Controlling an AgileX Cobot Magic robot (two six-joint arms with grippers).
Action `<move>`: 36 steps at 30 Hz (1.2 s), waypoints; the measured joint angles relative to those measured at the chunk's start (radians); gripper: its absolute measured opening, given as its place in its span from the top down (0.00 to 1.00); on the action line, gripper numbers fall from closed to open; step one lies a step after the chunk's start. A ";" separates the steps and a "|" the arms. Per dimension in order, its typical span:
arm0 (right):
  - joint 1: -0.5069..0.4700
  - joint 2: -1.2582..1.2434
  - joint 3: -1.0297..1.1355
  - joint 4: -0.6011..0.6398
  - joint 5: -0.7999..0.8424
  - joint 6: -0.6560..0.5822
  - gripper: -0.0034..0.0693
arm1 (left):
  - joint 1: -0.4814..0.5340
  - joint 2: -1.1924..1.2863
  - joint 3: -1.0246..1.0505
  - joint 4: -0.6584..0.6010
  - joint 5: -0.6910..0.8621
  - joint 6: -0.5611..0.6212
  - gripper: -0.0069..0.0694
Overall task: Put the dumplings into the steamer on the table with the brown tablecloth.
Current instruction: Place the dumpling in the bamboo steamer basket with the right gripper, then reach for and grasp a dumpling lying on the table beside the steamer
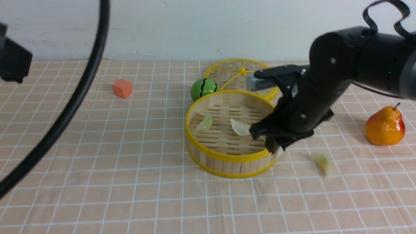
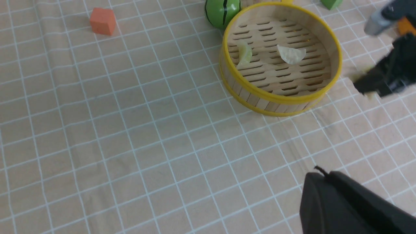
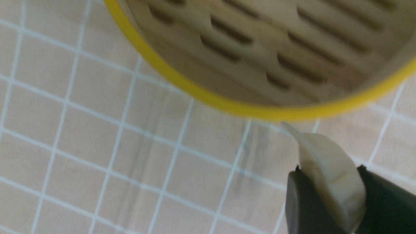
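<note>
One cream dumpling [image 3: 334,178] gripped in right hand [image 3: 328,191], left hand [image 2: 320,170] closed

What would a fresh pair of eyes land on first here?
Probably the steamer, its yellow-rimmed ring mid-table with one green and one white dumpling inside. Next, the dark right gripper beside its right rim, holding another white dumpling. Then the glossy orange-red pear at the far right.
</note>
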 joint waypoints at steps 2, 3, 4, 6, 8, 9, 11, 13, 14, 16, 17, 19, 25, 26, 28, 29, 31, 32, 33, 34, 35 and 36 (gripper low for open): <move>0.001 0.067 -0.108 0.001 0.024 -0.006 0.68 | 0.000 -0.034 0.031 -0.011 -0.014 0.000 0.93; 0.002 0.131 -0.186 0.001 0.039 -0.007 0.68 | 0.000 -0.053 0.048 -0.020 -0.022 0.000 0.93; 0.002 0.164 -0.229 0.005 0.047 -0.007 0.68 | 0.000 -0.062 0.055 -0.024 -0.024 0.000 0.93; 0.005 0.239 -0.328 0.016 0.066 -0.008 0.68 | 0.000 -0.072 0.061 -0.027 -0.022 0.000 0.93; 0.012 0.287 -0.388 0.019 0.081 -0.009 0.68 | 0.000 -0.073 0.065 -0.027 -0.020 0.000 0.93; 0.024 0.330 -0.448 0.020 0.093 -0.011 0.68 | 0.000 -0.073 0.066 -0.027 -0.013 0.000 0.93; 0.037 0.369 -0.491 0.022 0.106 -0.017 0.68 | 0.000 -0.073 0.066 -0.027 -0.008 0.000 0.93; 0.065 0.437 -0.548 0.023 0.113 -0.032 0.68 | 0.000 -0.073 0.066 -0.027 -0.007 0.000 0.93; 0.065 0.441 -0.548 0.023 0.113 -0.032 0.68 | 0.000 -0.073 0.066 -0.027 -0.007 0.000 0.93; 0.080 0.478 -0.568 0.016 0.111 -0.033 0.67 | 0.000 -0.073 0.066 -0.027 -0.006 0.000 0.93; 0.083 0.495 -0.570 0.014 0.110 -0.033 0.64 | 0.000 -0.073 0.066 -0.026 -0.006 0.000 0.93; 0.083 0.507 -0.572 0.008 0.110 -0.033 0.60 | 0.000 -0.073 0.066 -0.026 -0.005 0.000 0.93; 0.083 0.513 -0.602 -0.007 0.150 -0.039 0.31 | 0.000 -0.073 0.066 -0.020 0.004 0.000 0.93; 0.083 0.498 -0.627 -0.009 0.193 -0.056 0.25 | 0.000 -0.073 0.066 -0.020 0.004 0.000 0.93; 0.083 0.464 -0.650 -0.024 0.228 -0.087 0.21 | 0.000 -0.073 0.066 -0.019 0.004 0.000 0.93; 0.083 0.436 -0.659 -0.039 0.234 -0.106 0.20 | 0.000 -0.073 0.066 -0.018 0.004 0.000 0.93; 0.077 0.381 -0.666 -0.059 0.238 -0.136 0.19 | 0.000 -0.073 0.066 -0.017 0.004 0.000 0.93; 0.070 0.343 -0.665 -0.071 0.240 -0.148 0.18 | 0.000 -0.073 0.066 -0.017 0.004 0.000 0.93; 0.053 0.295 -0.655 -0.081 0.243 -0.161 0.18 | 0.000 -0.073 0.066 -0.017 0.004 0.000 0.93; 0.036 0.263 -0.642 -0.085 0.244 -0.167 0.18 | 0.000 -0.073 0.066 -0.017 0.004 0.000 0.93; 0.015 0.232 -0.624 -0.086 0.244 -0.173 0.18 | 0.000 -0.073 0.066 -0.017 0.004 0.000 0.93; -0.015 0.196 -0.594 -0.086 0.244 -0.183 0.18 | 0.000 -0.073 0.066 -0.017 0.004 0.000 0.93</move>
